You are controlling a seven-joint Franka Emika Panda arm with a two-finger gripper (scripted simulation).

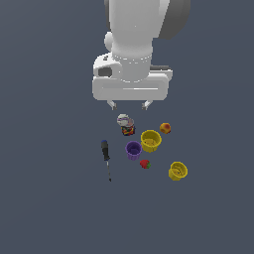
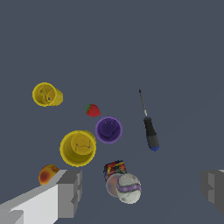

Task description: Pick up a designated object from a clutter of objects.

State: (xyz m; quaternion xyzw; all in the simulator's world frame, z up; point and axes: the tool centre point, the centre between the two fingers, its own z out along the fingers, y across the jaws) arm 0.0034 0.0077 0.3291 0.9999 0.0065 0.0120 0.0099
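The purple ribbed cup [image 1: 133, 150] stands upright in the middle of the clutter, mouth up; it also shows in the wrist view [image 2: 108, 129]. A larger yellow cup [image 1: 151, 141] stands close beside it, and a red strawberry [image 1: 145, 164] lies close by. My gripper [image 1: 129, 105] hangs open and empty above the clutter, over the small round can [image 1: 124, 121], well above the purple cup. In the wrist view its two grey fingers [image 2: 70, 194] stand wide apart on either side of the can [image 2: 124, 187].
A second yellow cup [image 1: 177, 171] lies toward the exterior view's right. An orange fruit [image 1: 165, 128] sits beside the larger yellow cup. A blue-handled screwdriver [image 1: 105, 156] lies to the exterior view's left of the purple cup. The floor is plain dark grey.
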